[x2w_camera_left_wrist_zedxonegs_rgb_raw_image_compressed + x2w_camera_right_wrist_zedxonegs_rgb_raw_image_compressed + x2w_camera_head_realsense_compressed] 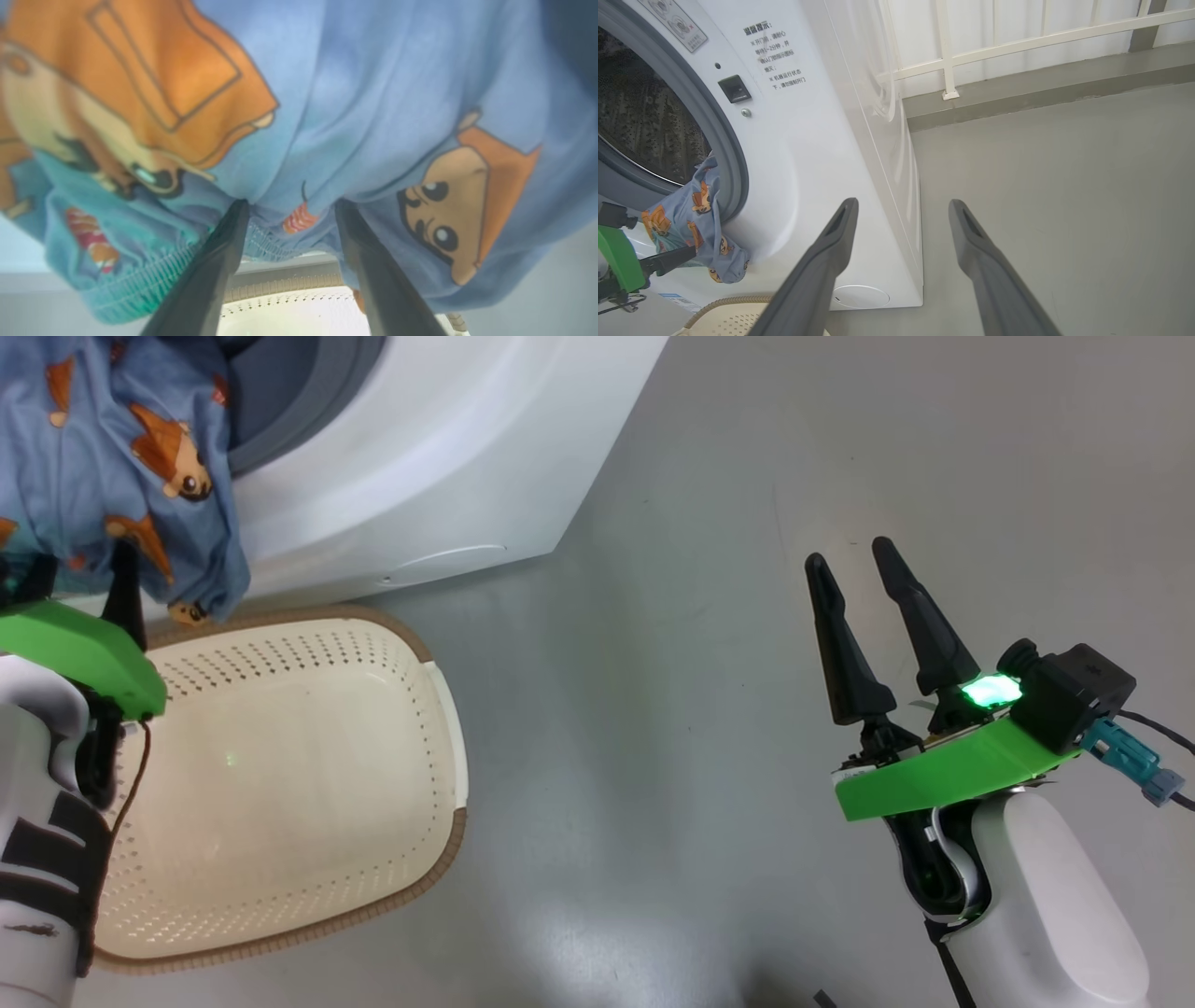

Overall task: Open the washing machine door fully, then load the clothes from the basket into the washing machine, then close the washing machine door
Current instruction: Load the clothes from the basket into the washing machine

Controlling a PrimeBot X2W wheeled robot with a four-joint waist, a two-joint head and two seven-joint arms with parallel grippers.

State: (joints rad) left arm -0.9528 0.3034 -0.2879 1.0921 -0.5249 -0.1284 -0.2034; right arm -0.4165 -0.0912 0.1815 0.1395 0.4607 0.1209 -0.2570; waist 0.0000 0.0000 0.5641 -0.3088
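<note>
clothes (112, 476) hang from washing machine (448, 476) mouth, basket (450, 709) on floor (700, 616) below.

- The left gripper (292, 205) has two long dark fingers (210, 280), spread wide apart.
- The white left forearm with black bands (37, 840) sits low on the left, with a flat green plastic plate (75, 649) at its wrist.
- The right gripper (850, 553) is spread wide too (tips well apart), pointing forward and a bit left.
- The smooth white right forearm (1055, 896) carries a green wrist plate (943, 775), a small black camera (1074, 695) and a glowing green light (991, 691).

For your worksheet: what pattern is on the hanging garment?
Light blue garment with orange-brown cartoon prints; left wrist view shows it best.
</note>
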